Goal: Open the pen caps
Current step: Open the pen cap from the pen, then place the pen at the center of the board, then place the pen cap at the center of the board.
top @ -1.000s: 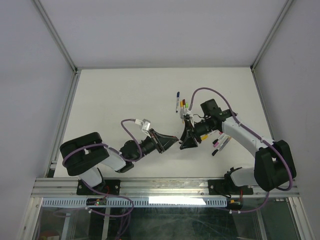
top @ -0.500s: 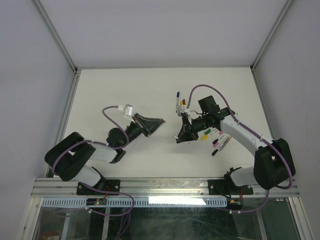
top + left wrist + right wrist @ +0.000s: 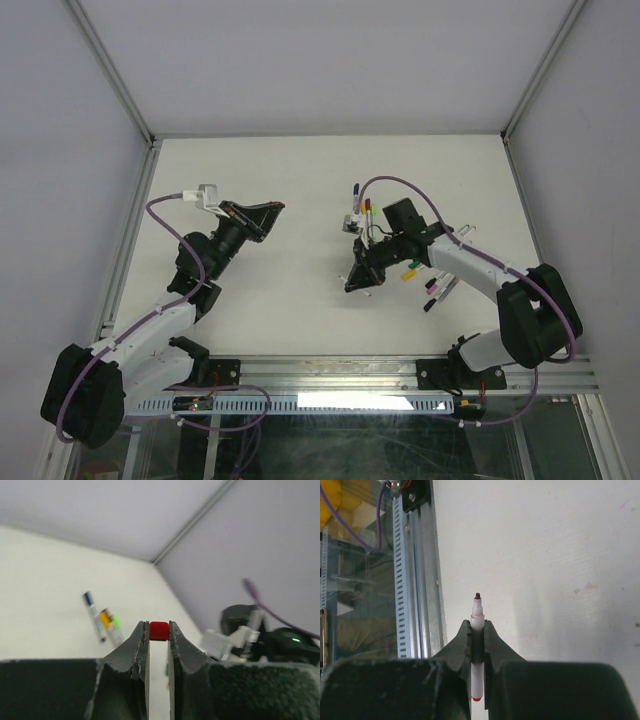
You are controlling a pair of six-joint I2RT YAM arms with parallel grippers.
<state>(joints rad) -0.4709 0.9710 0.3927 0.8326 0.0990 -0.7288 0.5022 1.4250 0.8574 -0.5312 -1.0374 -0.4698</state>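
My left gripper is raised over the left middle of the table, and in the left wrist view it is shut on a small red pen cap held at the fingertips. My right gripper is at the table's centre. In the right wrist view it is shut on a slim white pen barrel whose dark tip is bare and sticks out past the fingers. The two grippers are well apart.
Capped pens lie in a cluster behind the right gripper, also seen in the left wrist view. More pens with pink and green caps lie to its right. The slotted metal front rail is well in front of the right gripper.
The left arm swung far to the left and back, carrying the red cap away from the pen. The right gripper shifted slightly left, keeping the barrel.
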